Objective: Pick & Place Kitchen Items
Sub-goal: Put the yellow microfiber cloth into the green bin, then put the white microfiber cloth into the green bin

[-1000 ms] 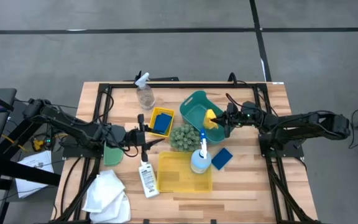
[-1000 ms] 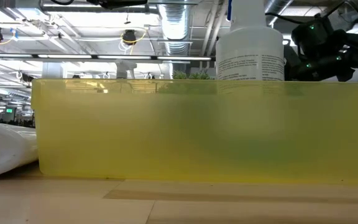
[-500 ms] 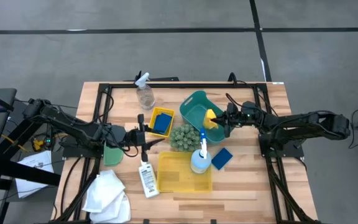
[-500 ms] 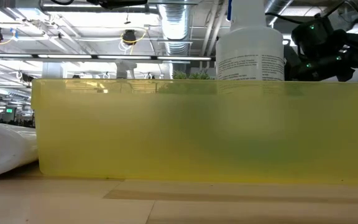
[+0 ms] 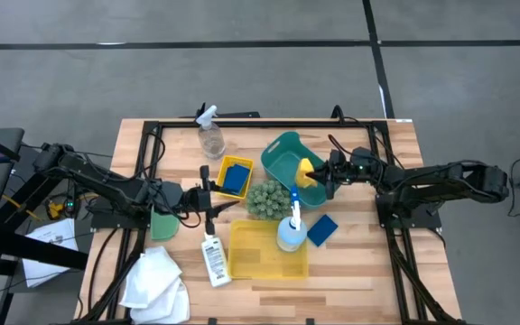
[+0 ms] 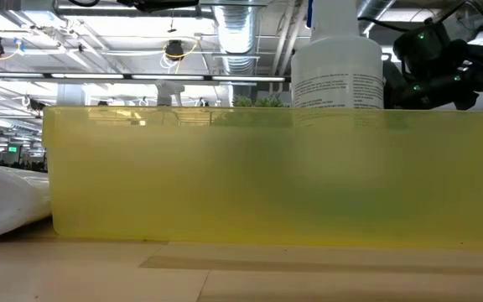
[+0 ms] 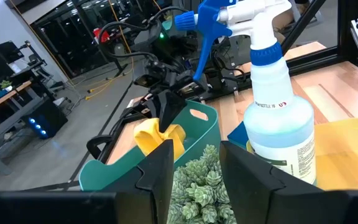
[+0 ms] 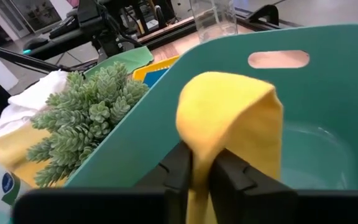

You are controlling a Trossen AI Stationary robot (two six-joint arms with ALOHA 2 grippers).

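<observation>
Spray bottle [image 7: 277, 124]: label print too small to read. Right gripper [image 8: 194, 165], fingers pinching yellow cloth [image 8: 232, 121] inside teal basket [image 8: 328, 106]; the high view also shows this grip. Left gripper [image 7: 194, 165], fingers parted, empty, near green plant [image 7: 204, 183].

A yellow cloth [image 8: 232, 118] hangs folded between dark fingers [image 8: 180, 163] over the teal basket [image 8: 328, 106]. A blue-capped spray bottle [image 5: 292, 227] stands upright beside a blue sponge [image 5: 321, 228]. White cloths [image 5: 154, 278] lie crumpled.

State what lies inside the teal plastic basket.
Inside the teal plastic basket hangs a folded yellow cloth, pinched by the right gripper jaws. Bare teal floor shows beside it; the cloth covers whatever lies beneath.
</observation>
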